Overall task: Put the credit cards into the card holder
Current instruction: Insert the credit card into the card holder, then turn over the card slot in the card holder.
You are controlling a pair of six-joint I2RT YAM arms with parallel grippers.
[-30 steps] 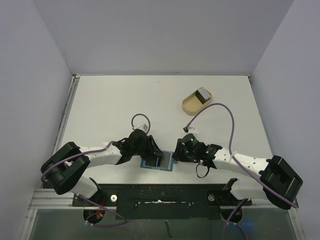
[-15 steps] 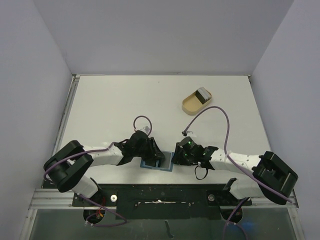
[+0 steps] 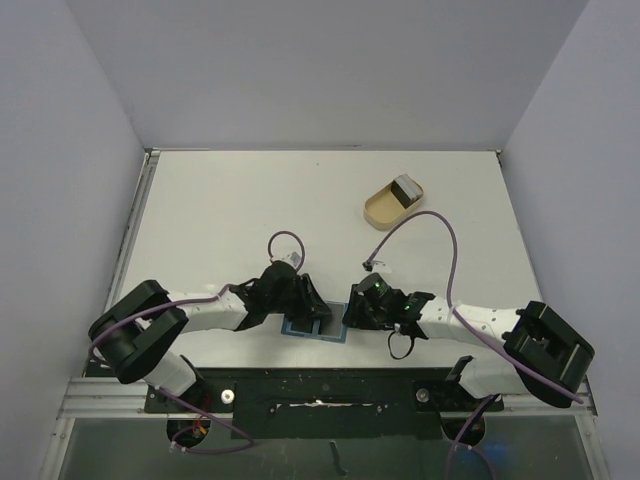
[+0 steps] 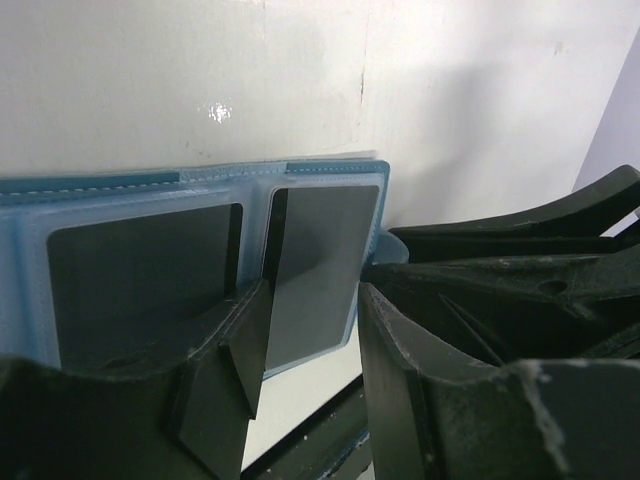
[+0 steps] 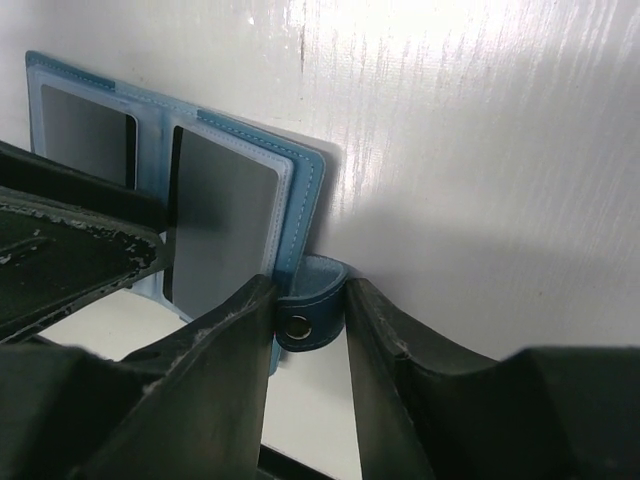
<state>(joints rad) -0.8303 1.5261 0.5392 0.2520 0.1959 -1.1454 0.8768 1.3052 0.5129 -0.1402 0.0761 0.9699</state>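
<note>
Blue card holder (image 3: 312, 330) lying spread open at lower centre of the top view, between both arms; its two dark-lined pockets empty; card (image 3: 405, 187) in tan dish (image 3: 378, 208), upper right; left gripper (image 4: 312, 310) parted above the holder's edge, gripping nothing; right gripper (image 5: 308, 295) straddling closing tab (image 5: 305, 325); whether it pinches the tab cannot be told.

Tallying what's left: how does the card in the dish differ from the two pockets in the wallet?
The dish card lies in the dish far across the table; the wallet pockets sit empty in the blue wallet at the near edge. The dish card looks pale grey; the wallet pockets look dark. All are flat rectangles.
</note>
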